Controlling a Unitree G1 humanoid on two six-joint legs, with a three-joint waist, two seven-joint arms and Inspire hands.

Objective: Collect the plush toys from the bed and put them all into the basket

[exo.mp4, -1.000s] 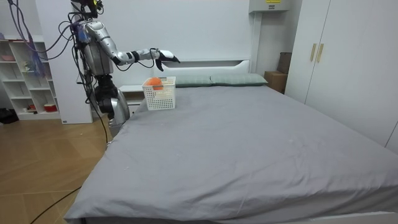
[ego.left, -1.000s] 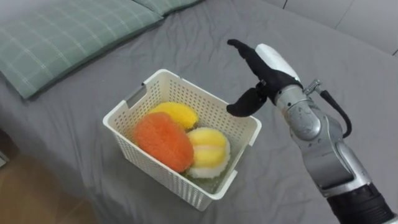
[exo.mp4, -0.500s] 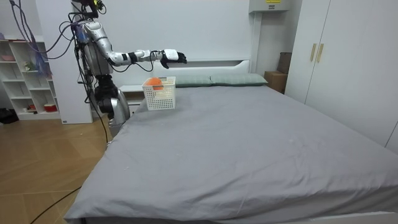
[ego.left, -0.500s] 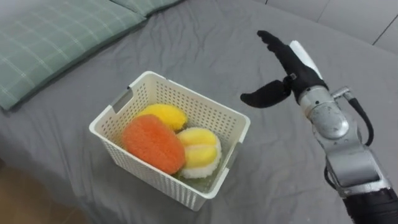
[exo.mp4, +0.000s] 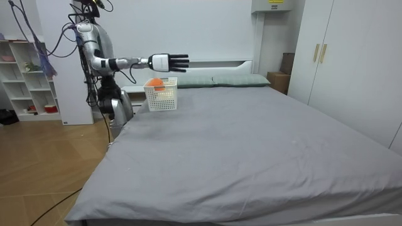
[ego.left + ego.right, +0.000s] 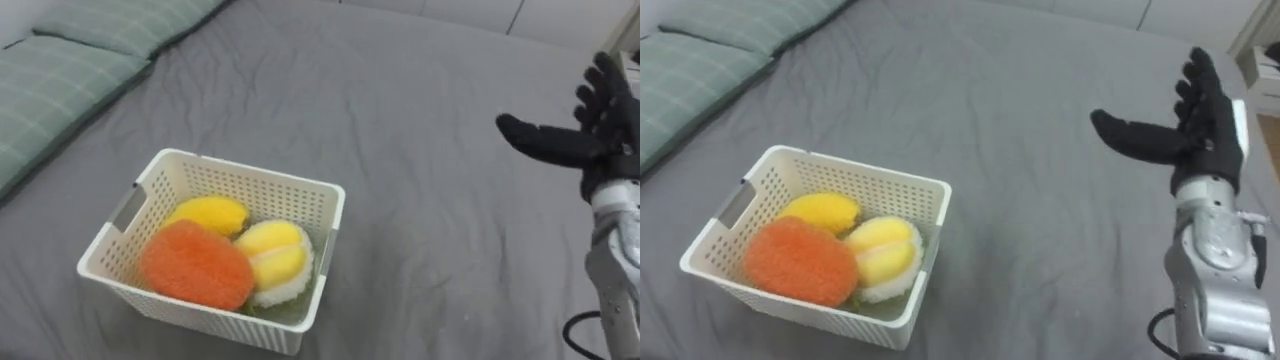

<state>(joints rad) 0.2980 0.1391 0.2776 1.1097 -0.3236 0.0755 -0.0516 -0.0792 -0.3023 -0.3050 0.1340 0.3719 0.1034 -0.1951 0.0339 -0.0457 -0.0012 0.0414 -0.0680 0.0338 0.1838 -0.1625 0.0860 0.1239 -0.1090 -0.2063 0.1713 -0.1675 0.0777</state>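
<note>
Currently, three plush toys are lying in one white basket (image 6: 255, 172): an orange toy (image 6: 195, 265) at its 7 o'clock, a yellow toy (image 6: 207, 214) at its 11 o'clock and a yellow-and-white toy (image 6: 272, 258) at its 4 o'clock, all touching. The basket is sitting on the grey bed (image 6: 420, 120) toward 8 o'clock. Two green pillows (image 6: 60, 90) are lying at 10 o'clock, apart from it. The right hand (image 6: 1205, 135) is hovering at 3 o'clock, fingers spread straight, holding nothing, with bare sheet stretching between it and the basket.
</note>
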